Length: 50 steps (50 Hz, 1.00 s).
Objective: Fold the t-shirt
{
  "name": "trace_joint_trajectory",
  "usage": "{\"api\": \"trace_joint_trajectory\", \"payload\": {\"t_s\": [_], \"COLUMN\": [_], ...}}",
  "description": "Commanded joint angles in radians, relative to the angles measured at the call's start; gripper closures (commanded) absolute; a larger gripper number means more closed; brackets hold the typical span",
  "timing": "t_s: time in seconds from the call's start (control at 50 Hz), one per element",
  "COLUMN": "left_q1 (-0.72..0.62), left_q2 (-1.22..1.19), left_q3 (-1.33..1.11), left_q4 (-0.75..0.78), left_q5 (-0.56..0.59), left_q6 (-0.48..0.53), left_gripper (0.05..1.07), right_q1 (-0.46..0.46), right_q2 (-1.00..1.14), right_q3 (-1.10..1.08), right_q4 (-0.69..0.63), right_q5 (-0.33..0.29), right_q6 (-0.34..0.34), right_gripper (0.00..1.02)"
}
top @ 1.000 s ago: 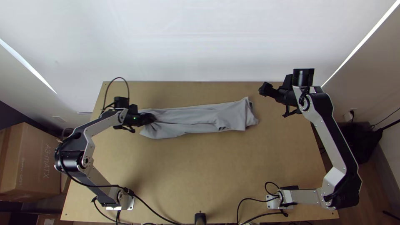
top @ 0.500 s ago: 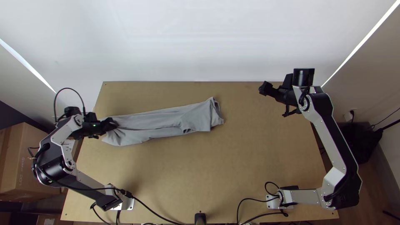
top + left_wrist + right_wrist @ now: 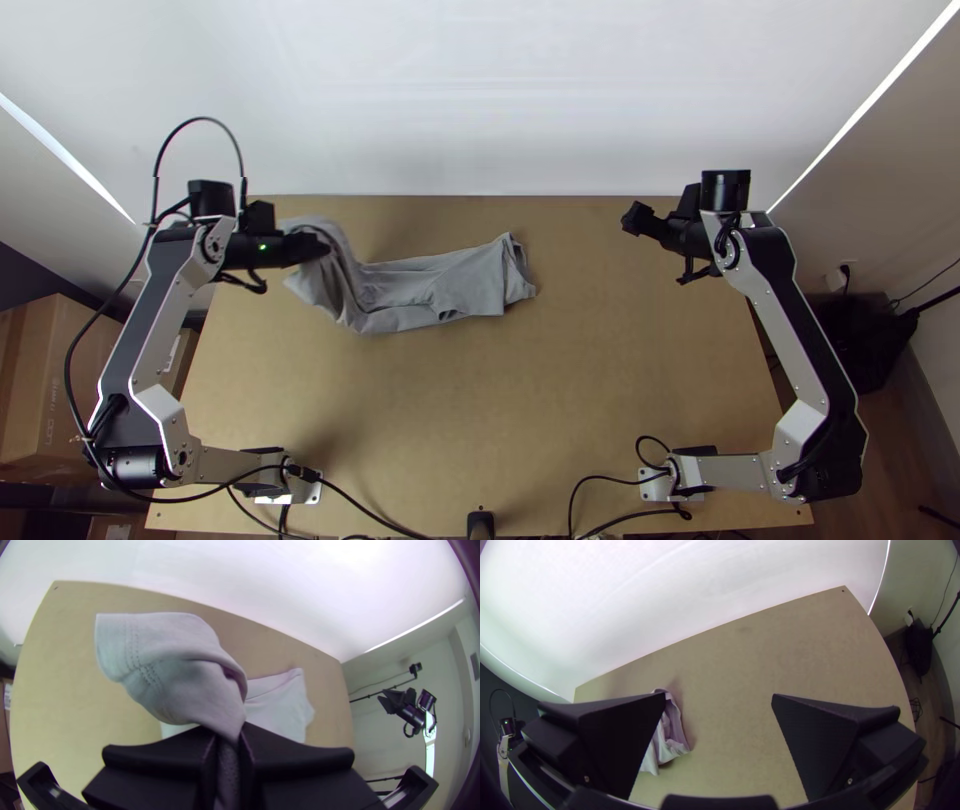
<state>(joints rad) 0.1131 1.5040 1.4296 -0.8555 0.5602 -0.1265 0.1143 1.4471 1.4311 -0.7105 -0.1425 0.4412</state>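
Note:
My left gripper (image 3: 318, 246) is over the table's far left part, holding up the left end of the grey t-shirt (image 3: 455, 283). The rest of the shirt lies as a narrow folded strip toward the middle. In the left wrist view the left gripper (image 3: 230, 740) is shut on the t-shirt (image 3: 175, 665), whose stitched edge flops over beyond the fingers. My right gripper (image 3: 634, 217) is over the far right part, apart from the cloth. In the right wrist view the right gripper (image 3: 719, 697) stands open with nothing between its fingers; the t-shirt's loose end (image 3: 667, 740) is partly hidden behind one finger.
The wooden table (image 3: 480, 400) has bare surface in front of the shirt and to its right. A white wall (image 3: 480, 100) rises behind the far edge. Cables (image 3: 375, 510) run along the near edge, and a cardboard box (image 3: 60, 390) stands beyond the left side.
The shirt was first dragged left along the table by my left gripper. Since then that gripper has moved up the picture and rightward, lifting the held end. The right arm has barely moved.

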Motion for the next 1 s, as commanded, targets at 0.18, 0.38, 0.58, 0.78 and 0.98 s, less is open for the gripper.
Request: {"api": "trace_joint_trajectory", "payload": {"t_s": [0.18, 0.38, 0.58, 0.78, 0.98], "left_q1": [-0.262, -0.394, -0.483, -0.547, -0.616], "left_q2": [0.142, 0.248, 0.340, 0.458, 0.590], "left_q3": [0.238, 0.308, 0.385, 0.492, 0.637], "left_q4": [-0.007, 0.006, 0.019, 0.006, -0.013], "left_q5": [-0.057, -0.111, -0.131, -0.149, -0.172], "left_q6": [-0.205, -0.246, -0.272, -0.286, -0.291], "left_gripper": [1.04, 1.04, 1.04, 1.04, 1.04], "right_q1": [-0.057, -0.104, -0.137, -0.185, -0.237], "right_q2": [-0.053, -0.083, -0.120, -0.159, -0.197], "right_q3": [-0.034, -0.054, -0.107, -0.144, -0.182], "right_q4": [0.008, 0.008, 0.014, 0.014, 0.013], "right_q5": [0.007, 0.007, 0.007, 0.007, 0.000], "right_q6": [-0.009, -0.009, -0.015, -0.036, -0.058], "right_gripper": [0.05, 0.05, 0.05, 0.05, 0.05]}}
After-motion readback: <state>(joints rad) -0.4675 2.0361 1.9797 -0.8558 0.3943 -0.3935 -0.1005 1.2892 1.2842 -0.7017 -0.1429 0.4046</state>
